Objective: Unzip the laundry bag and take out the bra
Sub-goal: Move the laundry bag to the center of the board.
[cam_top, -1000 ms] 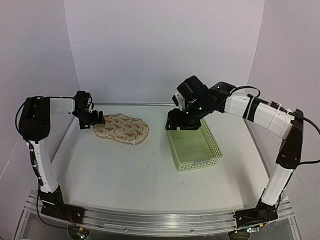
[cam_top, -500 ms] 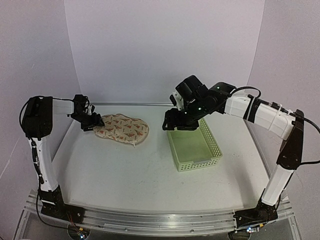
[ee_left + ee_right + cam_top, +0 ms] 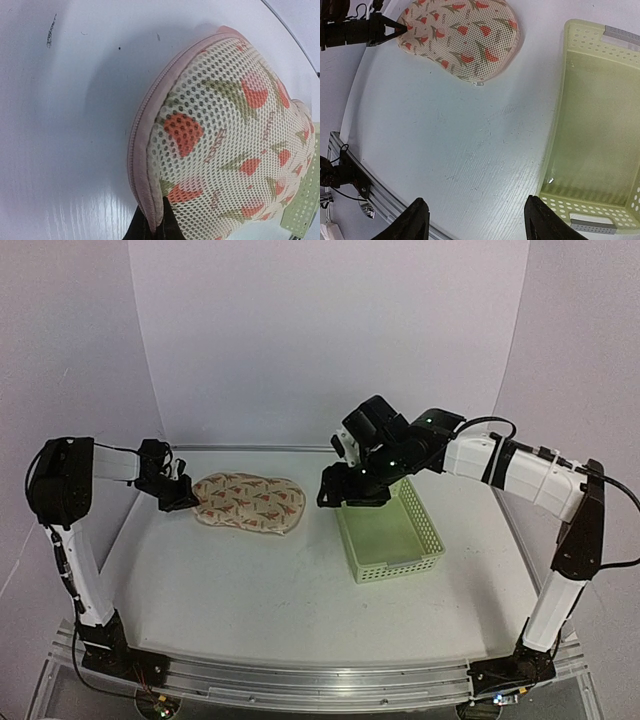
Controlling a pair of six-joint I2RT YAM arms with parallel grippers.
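The laundry bag [image 3: 250, 502] lies zipped shut at the back left of the table, a cream mesh pouch with red-and-green motifs and a pink rim [image 3: 142, 150]. My left gripper [image 3: 184, 496] is shut on that rim at the bag's left end, and the dark fingertips [image 3: 172, 227] pinch the pink edge. In the right wrist view the bag [image 3: 462, 35] shows a small zip pull [image 3: 477, 83] on its near edge. My right gripper [image 3: 475, 202] hangs open over bare table between bag and basket, holding nothing. The bra is hidden.
A pale green slatted plastic basket [image 3: 436, 540] stands empty right of centre, and its long left wall [image 3: 555, 130] runs beside my right gripper [image 3: 340, 497]. White walls close the back and sides. The metal rail runs along the table's near edge [image 3: 350, 165].
My left gripper has gone from open to shut on the bag's left rim. My right arm has drifted slightly left, toward the bag.
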